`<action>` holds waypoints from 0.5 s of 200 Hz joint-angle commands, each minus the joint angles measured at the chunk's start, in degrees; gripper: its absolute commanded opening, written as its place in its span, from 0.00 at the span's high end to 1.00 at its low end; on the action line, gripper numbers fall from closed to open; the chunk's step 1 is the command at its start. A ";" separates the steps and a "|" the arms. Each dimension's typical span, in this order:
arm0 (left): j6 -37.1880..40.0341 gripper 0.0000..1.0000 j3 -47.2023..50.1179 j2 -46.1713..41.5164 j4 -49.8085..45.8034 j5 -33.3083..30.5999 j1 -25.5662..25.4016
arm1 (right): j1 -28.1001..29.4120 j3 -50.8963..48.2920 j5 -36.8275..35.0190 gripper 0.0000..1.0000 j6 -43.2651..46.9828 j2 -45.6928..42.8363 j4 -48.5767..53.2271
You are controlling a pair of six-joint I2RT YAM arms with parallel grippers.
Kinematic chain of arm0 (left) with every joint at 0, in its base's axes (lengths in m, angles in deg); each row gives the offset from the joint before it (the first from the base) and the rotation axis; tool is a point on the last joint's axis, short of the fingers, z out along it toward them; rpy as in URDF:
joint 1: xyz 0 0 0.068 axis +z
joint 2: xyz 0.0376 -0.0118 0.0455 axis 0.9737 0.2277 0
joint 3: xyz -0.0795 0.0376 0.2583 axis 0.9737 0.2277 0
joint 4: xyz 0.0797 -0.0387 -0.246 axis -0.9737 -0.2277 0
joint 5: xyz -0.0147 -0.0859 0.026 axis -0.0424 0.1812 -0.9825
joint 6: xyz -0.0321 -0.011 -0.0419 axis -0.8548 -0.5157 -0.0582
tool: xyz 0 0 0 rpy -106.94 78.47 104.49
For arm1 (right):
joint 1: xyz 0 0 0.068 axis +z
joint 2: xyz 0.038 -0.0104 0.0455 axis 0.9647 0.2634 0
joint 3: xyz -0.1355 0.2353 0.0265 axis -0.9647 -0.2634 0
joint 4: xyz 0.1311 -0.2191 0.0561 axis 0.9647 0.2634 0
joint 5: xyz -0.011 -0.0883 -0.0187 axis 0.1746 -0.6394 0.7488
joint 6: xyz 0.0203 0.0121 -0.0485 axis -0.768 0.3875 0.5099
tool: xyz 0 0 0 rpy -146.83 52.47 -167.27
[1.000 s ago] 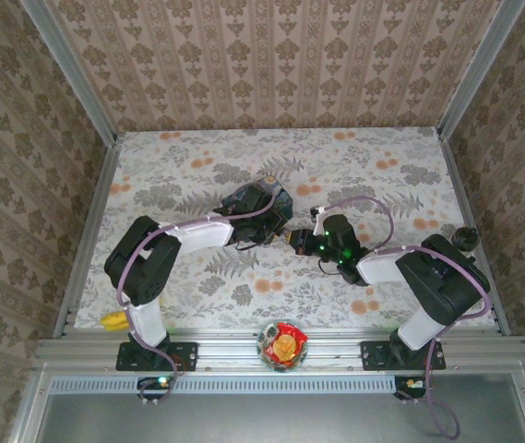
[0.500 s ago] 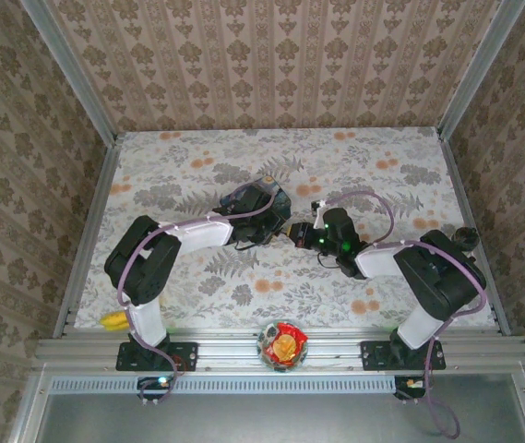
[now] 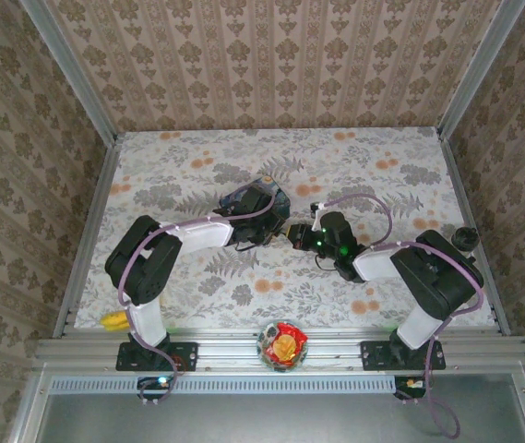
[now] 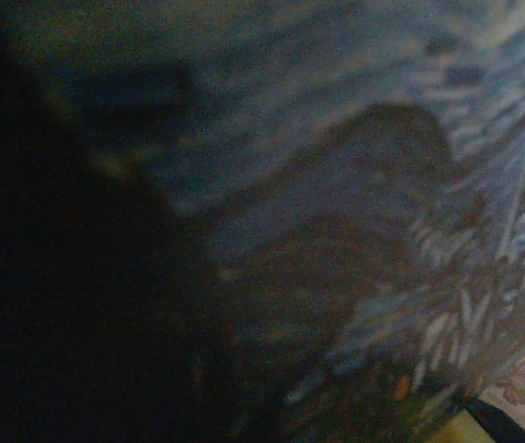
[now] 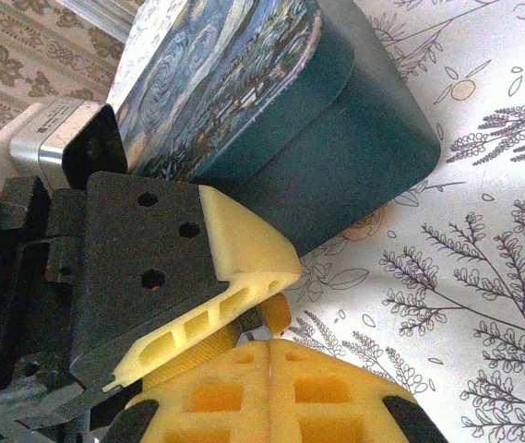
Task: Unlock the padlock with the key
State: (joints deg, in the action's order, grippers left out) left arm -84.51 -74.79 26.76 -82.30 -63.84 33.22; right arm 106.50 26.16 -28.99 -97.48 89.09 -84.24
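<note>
The blue starry-night box [image 3: 255,198] [image 5: 244,92] stands mid-table. My left gripper [image 3: 271,228] [image 5: 276,305] reaches past its near side. Its cream finger [image 5: 244,263] and a yellow ribbed finger below are shut on the padlock [image 5: 260,321], a tiny dark thing with a silvery part. My right gripper [image 3: 295,238] [image 5: 269,349] meets it tip to tip. Its yellow pads are pressed together, and a small silvery piece, apparently the key, sticks out of their seam into the padlock. The left wrist view is dark and blurred, with the box's painted side [image 4: 410,212] close up.
A bowl of wrapped sweets [image 3: 282,343] sits on the front rail between the arm bases. A yellow object [image 3: 113,320] lies at the table's front left corner and a black knob [image 3: 465,238] near the right edge. Patterned walls enclose the table.
My right gripper has shifted only slightly, staying shut at the left gripper's tips. The left arm and the blue box have stayed put.
</note>
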 commanded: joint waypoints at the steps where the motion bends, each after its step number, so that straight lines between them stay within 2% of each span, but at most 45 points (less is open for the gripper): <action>1: -7.71 0.90 0.87 1.51 -1.65 9.05 -1.74 | 1.28 -0.81 -4.33 1.00 0.16 -0.43 -1.19; 36: -8.31 0.85 2.35 1.29 -1.63 7.78 -1.05 | 1.19 -1.80 -7.60 1.00 0.77 -2.56 2.18; 76: -7.75 0.84 2.48 2.29 -2.39 5.51 -0.09 | 0.75 -3.99 -8.03 1.00 0.98 -5.09 3.95; 100: -6.75 0.79 1.87 3.34 -3.79 3.96 0.11 | 0.66 -5.19 -8.17 1.00 0.75 -7.08 5.14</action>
State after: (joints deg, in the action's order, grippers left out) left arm -85.06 -74.20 26.91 -80.62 -64.08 33.00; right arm 107.51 22.49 -34.43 -97.30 84.52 -82.07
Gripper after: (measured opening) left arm 0.294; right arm 0.063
